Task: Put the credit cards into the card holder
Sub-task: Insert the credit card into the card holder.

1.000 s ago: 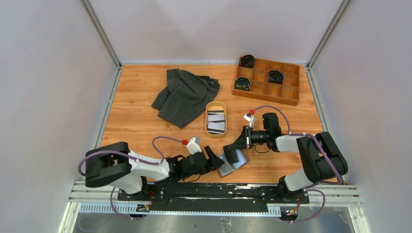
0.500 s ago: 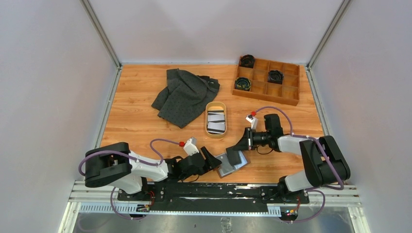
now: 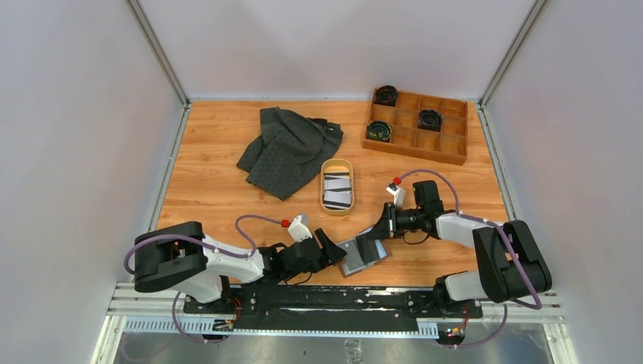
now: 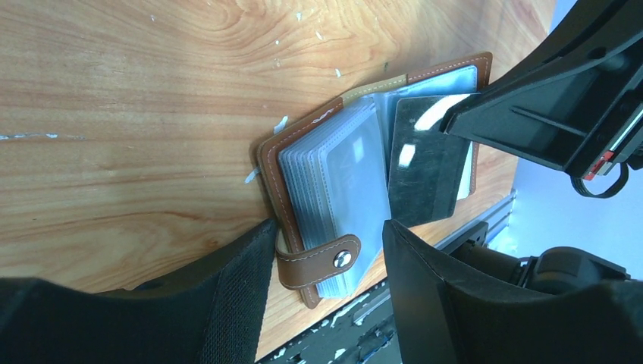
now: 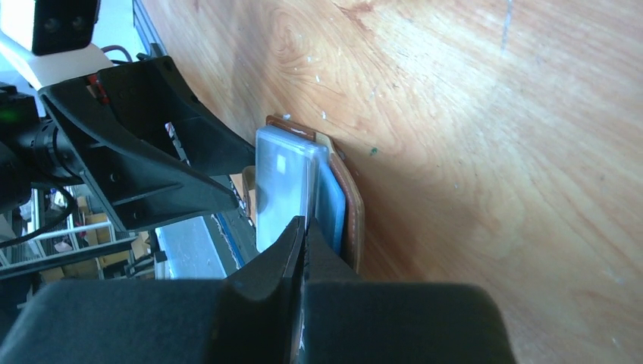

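Since a second ago my left gripper [image 4: 322, 250] narrowed, jaws spread astride the card holder [image 4: 356, 174] on the desk [image 3: 227, 189]; right gripper [image 5: 303, 235], pressed together, holds the dark card at its far page

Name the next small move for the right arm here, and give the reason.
Probably push the dark card a little deeper into the clear sleeve of the open brown leather card holder. The shut right gripper pinches its edge, and part of the card shows outside the pocket, while the open left gripper straddles the holder.
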`<state>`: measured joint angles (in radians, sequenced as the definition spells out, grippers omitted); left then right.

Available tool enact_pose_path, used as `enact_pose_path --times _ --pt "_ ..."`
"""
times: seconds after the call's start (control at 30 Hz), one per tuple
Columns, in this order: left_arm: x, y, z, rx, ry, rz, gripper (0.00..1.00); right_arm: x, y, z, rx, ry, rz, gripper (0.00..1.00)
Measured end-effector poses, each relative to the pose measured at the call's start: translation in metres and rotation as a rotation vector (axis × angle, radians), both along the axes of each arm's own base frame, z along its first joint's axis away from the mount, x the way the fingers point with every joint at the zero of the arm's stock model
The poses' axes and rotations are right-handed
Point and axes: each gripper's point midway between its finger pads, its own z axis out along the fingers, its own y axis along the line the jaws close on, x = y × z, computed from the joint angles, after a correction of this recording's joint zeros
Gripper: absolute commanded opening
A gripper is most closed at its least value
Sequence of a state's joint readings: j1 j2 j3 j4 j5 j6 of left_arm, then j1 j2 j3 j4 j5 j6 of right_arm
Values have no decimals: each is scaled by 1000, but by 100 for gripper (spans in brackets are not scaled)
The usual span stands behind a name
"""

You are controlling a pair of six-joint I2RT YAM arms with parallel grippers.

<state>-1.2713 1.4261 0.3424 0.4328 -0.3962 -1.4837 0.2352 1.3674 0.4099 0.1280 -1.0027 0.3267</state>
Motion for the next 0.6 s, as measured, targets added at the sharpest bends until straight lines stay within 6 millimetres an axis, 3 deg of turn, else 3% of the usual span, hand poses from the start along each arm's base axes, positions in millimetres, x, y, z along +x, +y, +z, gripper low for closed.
enact_pose_path --times 0.6 --pt "1 -1 -1 17 -6 -7 57 -6 -2 -14 -50 113 -104 0"
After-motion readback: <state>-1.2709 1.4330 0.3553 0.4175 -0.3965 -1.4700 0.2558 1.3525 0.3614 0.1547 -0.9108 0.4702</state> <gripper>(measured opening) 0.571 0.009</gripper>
